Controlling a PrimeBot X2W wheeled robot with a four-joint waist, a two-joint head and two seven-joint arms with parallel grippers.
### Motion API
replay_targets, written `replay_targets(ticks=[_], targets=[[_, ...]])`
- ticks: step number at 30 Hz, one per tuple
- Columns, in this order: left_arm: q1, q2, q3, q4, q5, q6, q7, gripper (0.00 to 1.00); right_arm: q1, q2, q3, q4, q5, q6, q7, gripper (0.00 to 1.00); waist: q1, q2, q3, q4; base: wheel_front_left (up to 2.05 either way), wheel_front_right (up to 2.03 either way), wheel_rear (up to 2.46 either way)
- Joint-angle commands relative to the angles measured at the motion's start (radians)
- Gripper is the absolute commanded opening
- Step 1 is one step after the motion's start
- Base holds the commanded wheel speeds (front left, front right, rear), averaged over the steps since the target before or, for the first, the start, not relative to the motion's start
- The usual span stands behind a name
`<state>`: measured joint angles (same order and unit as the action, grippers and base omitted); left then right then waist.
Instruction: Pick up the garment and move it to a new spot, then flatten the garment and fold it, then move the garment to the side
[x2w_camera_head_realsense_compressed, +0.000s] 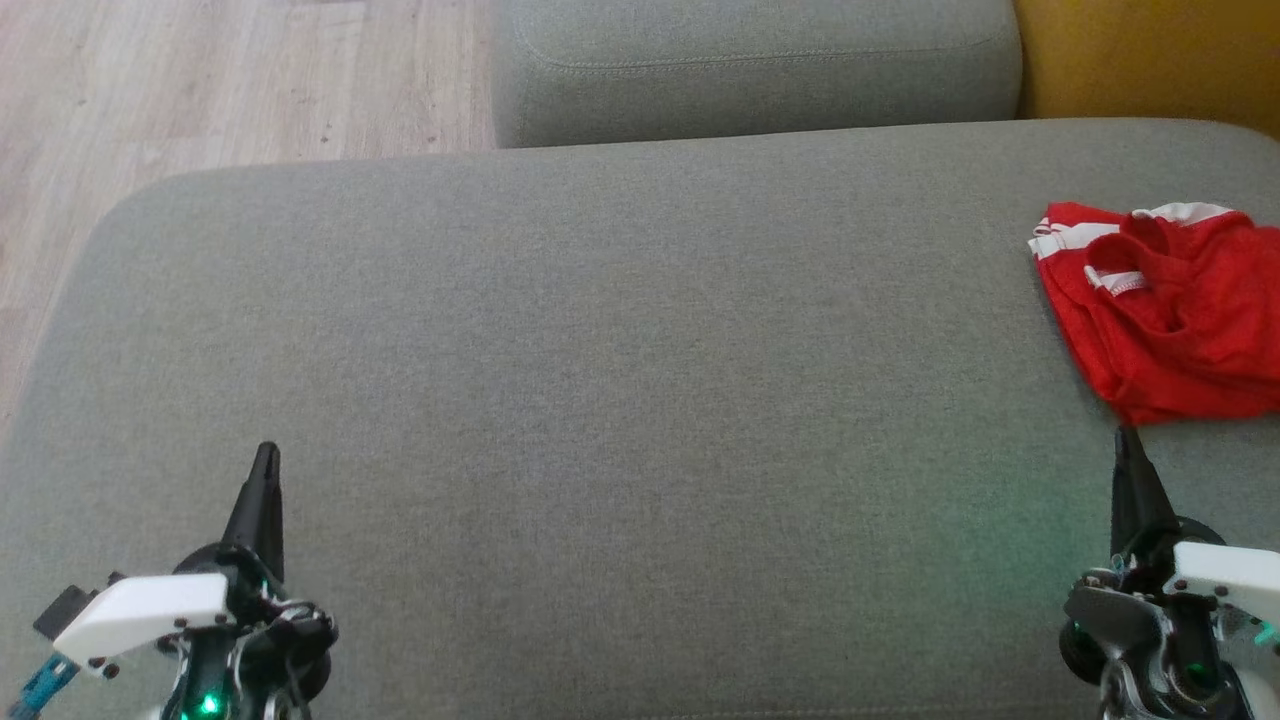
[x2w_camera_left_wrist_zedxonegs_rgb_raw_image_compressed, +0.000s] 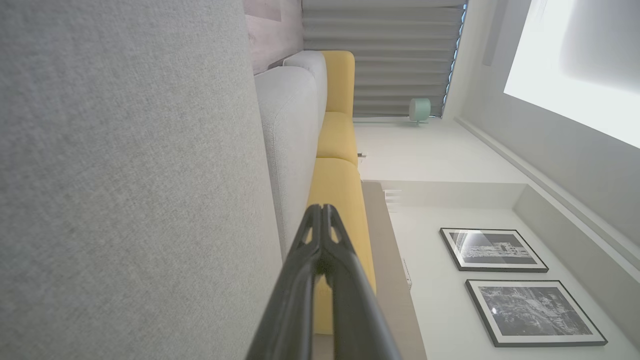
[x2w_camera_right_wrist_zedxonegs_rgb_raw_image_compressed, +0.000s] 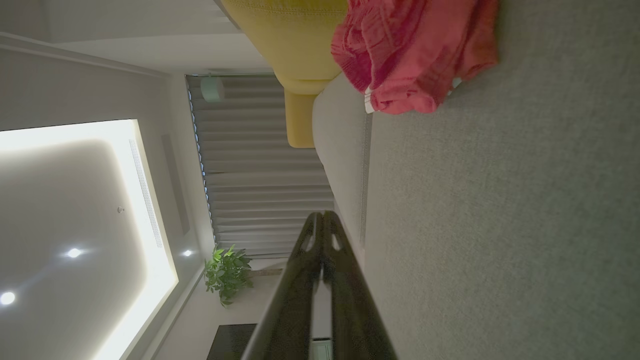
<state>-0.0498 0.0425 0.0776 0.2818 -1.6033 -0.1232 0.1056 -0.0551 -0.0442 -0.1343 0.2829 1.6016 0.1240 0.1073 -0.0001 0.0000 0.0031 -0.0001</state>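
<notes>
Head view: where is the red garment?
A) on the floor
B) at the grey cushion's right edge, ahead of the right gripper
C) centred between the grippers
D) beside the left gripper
B: the red garment lies bunched at the cushion's right edge, beyond the right gripper.

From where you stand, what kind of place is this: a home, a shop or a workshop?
Most likely a living room in a home. There is a wide grey sofa beside a yellow sofa section, framed pictures on the wall and a potted plant by the curtain. A red garment lies on the sofa.
</notes>
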Motion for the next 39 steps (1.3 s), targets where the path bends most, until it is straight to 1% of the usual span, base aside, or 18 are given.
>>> replay_targets(ticks=[1,39], targets=[[-0.058,0.008,0.036,-0.036,-0.005,-0.007,0.008,0.00,-0.053,-0.006,0.020,-0.038,0.007,0.007,0.006,0.00,0.0001,0.0000,0.000,0.000,0.00,0.00,0.00],[-0.058,0.008,0.037,-0.036,-0.005,-0.007,0.008,0.00,-0.053,-0.006,0.021,-0.038,0.007,0.007,0.006,0.00,0.0001,0.0000,0.000,0.000,0.00,0.00,0.00]])
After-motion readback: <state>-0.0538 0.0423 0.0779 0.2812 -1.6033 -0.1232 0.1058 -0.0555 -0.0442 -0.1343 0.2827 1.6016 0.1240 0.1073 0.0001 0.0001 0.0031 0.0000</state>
